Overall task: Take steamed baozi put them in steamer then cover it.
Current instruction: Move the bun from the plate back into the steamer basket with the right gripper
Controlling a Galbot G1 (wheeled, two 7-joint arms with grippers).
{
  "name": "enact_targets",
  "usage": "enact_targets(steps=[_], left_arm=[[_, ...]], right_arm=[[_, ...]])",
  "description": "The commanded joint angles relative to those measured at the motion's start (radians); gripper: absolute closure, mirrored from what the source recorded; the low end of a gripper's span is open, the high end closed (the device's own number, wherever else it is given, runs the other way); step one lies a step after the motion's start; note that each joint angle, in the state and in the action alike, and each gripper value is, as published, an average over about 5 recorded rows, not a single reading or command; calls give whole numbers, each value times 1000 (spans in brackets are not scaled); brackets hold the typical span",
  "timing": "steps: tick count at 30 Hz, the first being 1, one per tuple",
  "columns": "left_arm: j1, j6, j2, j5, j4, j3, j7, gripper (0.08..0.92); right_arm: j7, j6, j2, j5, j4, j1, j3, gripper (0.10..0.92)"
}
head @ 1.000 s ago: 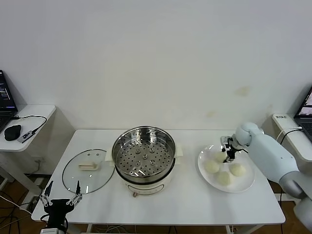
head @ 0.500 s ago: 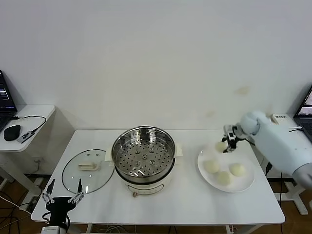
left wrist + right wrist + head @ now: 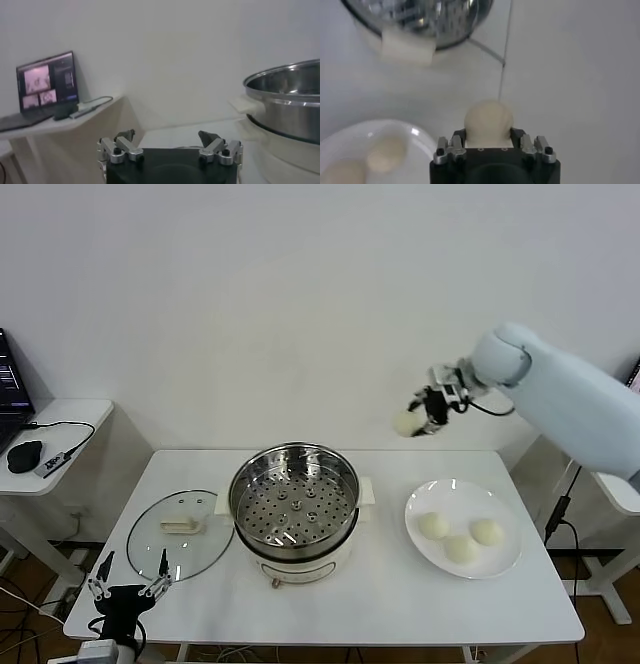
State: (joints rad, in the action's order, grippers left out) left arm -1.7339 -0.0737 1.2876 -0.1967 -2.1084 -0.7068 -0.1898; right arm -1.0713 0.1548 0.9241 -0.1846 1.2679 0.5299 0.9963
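Right gripper (image 3: pixel 419 420) clamped aloft, left gripper (image 3: pixel 127 577) parked

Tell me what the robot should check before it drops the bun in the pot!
1. Small cream-white round bun gripped by right gripper: ok.
2. Shiny steel steamer pot uncovered, holed tray bare: ok.
3. Bun above the pot: not ok, it hangs in the air between pot and flat white round plate.
4. Clear glass lid lying beside the pot, out of the way: ok.
5. Left gripper open, low at the table's front edge: ok.
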Motion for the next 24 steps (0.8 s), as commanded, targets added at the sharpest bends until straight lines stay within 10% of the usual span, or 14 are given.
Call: enact_targets(steps=[1, 24], left_arm=[[3, -20, -2, -150, 7, 0, 9, 177], [2, -17, 20, -155, -9, -7, 28, 177]], right_arm=[[29, -61, 153, -147, 95, 139, 207, 457], [121, -433, 479, 334, -208, -56, 309, 457]])
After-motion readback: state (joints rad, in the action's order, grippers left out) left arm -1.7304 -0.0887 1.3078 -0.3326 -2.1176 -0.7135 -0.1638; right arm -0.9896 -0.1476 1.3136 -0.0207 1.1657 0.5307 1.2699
